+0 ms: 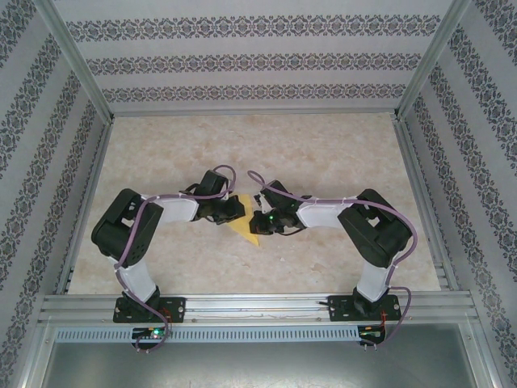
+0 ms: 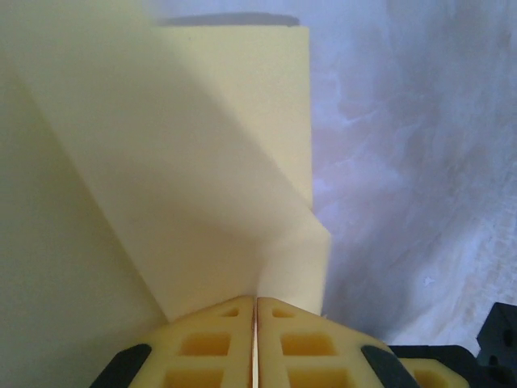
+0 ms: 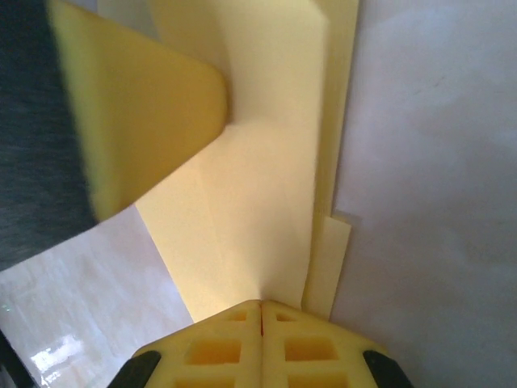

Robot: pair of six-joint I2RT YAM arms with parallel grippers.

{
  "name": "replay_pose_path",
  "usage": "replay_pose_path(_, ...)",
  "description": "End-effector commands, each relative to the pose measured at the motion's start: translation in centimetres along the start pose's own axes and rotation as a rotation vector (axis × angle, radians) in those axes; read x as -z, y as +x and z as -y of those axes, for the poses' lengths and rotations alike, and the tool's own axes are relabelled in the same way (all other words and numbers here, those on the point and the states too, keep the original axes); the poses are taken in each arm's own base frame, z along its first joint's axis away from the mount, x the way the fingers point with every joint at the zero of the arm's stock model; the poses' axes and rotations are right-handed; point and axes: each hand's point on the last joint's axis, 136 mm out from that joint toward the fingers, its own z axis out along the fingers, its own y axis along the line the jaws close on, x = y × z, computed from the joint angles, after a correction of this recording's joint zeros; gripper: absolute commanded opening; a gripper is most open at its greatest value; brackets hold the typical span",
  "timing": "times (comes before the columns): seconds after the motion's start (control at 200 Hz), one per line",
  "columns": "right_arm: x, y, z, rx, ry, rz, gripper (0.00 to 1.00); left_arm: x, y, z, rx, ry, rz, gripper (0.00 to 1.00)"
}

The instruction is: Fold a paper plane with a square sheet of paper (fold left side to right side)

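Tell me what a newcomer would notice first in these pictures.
The creased pale-yellow paper stands out at the middle, bright against the marbled table. The left gripper and the right gripper meet there from either side, each pinched shut on the paper.

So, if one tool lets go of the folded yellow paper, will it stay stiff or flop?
Probably it flops: the folded paper is thin and its layers lift apart. It seems very light, since the left tool and right tool each hold it by a small pinch. Its creases may stiffen it slightly.
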Motion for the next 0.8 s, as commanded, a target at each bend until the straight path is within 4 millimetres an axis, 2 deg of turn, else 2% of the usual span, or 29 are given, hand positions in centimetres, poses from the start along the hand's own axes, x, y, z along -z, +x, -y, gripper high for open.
replay_pose_path(0.0,-0.7,3.3,5.4,-0.003,0.238,-0.104,0.00,1.6,0.3,0.7,-0.030,0.007,0.016,0.08)
replay_pose_path(0.095,-0.6,3.5,6.0,0.018,0.273,-0.112,0.00,1.9,0.9,1.4,-0.024,0.055,0.005,0.05)
replay_pose_path(0.215,-0.7,3.6,6.4,0.034,0.301,-0.125,0.00,1.5,1.7,2.0,-0.004,0.128,-0.021,0.02)
replay_pose_path(0.435,-1.2,3.8,6.6,0.058,0.341,-0.139,0.00,0.3,1.6,2.6,-0.005,0.164,-0.061,0.01)
replay_pose_path(0.64,-1.2,4.1,7.0,0.068,0.368,-0.154,0.00,-1.0,1.4,2.0,0.007,0.147,-0.075,0.01)
replay_pose_path(0.794,-1.0,4.4,7.5,0.081,0.404,-0.172,0.00,-1.5,1.0,0.8,0.005,0.092,-0.060,0.01)
